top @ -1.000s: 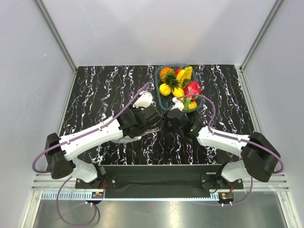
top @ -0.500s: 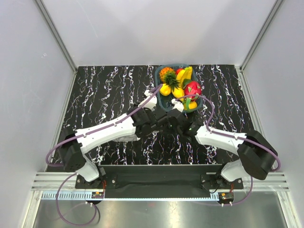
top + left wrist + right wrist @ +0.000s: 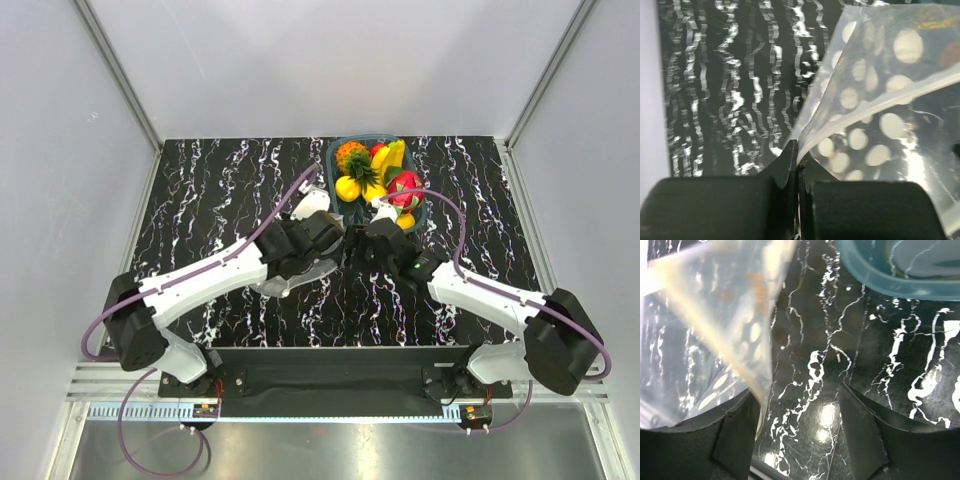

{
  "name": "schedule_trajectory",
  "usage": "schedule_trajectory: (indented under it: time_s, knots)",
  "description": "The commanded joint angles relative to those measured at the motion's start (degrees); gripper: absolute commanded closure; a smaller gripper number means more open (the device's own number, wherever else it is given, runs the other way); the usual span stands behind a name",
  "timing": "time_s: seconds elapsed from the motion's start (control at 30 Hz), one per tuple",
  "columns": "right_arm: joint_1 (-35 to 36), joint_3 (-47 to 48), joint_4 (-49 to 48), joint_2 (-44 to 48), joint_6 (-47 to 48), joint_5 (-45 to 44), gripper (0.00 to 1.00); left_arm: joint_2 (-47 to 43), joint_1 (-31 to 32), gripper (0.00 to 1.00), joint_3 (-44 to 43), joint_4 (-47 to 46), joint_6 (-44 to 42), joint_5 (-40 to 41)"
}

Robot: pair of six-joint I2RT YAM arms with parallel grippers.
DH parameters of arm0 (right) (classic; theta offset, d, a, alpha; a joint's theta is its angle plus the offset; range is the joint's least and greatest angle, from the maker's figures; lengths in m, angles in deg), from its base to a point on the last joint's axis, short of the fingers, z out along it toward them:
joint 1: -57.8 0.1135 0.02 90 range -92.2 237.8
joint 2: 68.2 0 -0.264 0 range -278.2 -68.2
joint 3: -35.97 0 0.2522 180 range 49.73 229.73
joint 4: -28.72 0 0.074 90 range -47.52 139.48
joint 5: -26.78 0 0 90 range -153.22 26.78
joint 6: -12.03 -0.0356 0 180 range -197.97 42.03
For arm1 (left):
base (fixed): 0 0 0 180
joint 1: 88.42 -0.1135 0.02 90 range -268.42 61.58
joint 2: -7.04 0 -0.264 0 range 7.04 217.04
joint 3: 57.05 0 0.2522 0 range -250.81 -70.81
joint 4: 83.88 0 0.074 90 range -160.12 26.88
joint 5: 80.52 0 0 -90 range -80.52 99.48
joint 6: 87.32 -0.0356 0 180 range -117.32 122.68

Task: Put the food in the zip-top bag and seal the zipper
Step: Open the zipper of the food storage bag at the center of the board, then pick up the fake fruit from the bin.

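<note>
The zip-top bag point(image 3: 880, 95) is a clear pouch with white dots. My left gripper point(image 3: 798, 152) is shut on its edge, where the whitish zipper point(image 3: 865, 107) runs up to the right. From above, the left gripper point(image 3: 333, 240) and right gripper point(image 3: 360, 245) meet mid-table, and part of the bag point(image 3: 295, 282) shows under the left arm. My right gripper point(image 3: 800, 427) stands open over bare marble, with the bag point(image 3: 715, 320) hanging beside its left finger point(image 3: 732, 437). The food, a pink dragon fruit point(image 3: 405, 187) and yellow fruits point(image 3: 347, 188), lies in the basket.
A dark teal oval basket point(image 3: 329, 165) holding several toy fruits stands at the back of the black marbled table point(image 3: 220, 190); its rim point(image 3: 880, 282) shows just beyond the right gripper. White walls enclose the table on three sides.
My right gripper has opened and let go of the bag, shifting slightly right toward the basket. The left arm stays shut on the bag's edge and has swung a little.
</note>
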Motion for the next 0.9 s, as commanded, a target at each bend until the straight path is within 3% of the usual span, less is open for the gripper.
schedule_trajectory:
  time_s: [0.0,0.2,0.53,0.87]
  knots:
    - [-0.5,3.7,1.6,0.8,2.5,3.3,0.29,2.5,-0.3,1.00,-0.2,-6.6,-1.3,-5.8]
    - [-1.2,4.7,2.6,1.0,2.7,6.1,0.27,6.4,-0.5,1.00,-1.9,-6.6,-2.0,-5.6]
    - [-3.2,5.8,8.5,5.5,3.5,2.5,0.28,7.0,-2.1,1.00,-1.6,-6.3,-2.4,-4.3]
    - [-14.8,6.8,13.4,11.1,5.9,3.8,0.22,7.0,-2.7,1.00,-1.9,-6.6,-3.0,-3.8]
